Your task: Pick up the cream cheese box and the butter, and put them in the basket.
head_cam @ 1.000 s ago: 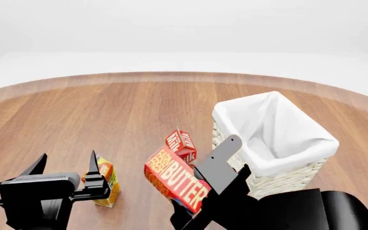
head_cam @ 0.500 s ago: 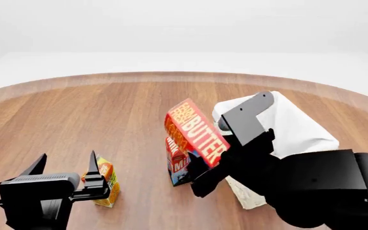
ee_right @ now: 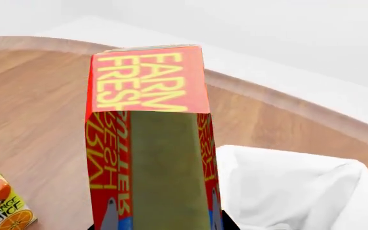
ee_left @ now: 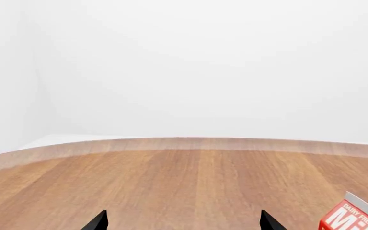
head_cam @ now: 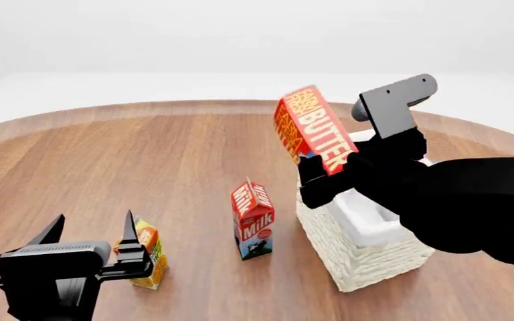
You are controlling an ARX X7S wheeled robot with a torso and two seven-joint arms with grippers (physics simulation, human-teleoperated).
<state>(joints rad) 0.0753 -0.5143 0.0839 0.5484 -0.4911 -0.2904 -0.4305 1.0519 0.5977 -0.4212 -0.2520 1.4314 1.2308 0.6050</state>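
Observation:
My right gripper (head_cam: 328,172) is shut on the butter (head_cam: 310,130), a red-orange box with yellow lettering. It holds the box tilted, high over the near-left rim of the basket (head_cam: 364,257). In the right wrist view the butter (ee_right: 152,139) fills the middle, between the jaws of the right gripper (ee_right: 158,225), with the basket's white liner (ee_right: 286,187) below and beside it. At the lower left my left gripper (head_cam: 92,235) hangs open and holds nothing; its fingertips (ee_left: 101,221) stand wide apart over bare wood. The cream cheese box is out of view.
A red-and-white milk carton (head_cam: 253,219) stands upright just left of the basket and shows at the edge of the left wrist view (ee_left: 356,218). An orange juice carton (head_cam: 147,254) stands by the left gripper. The round wooden table (head_cam: 150,154) stretches beyond them.
My right arm has carried the butter up and to the right, from low beside the milk carton to above the basket's rim. The milk carton now shows fully. The left arm has not moved.

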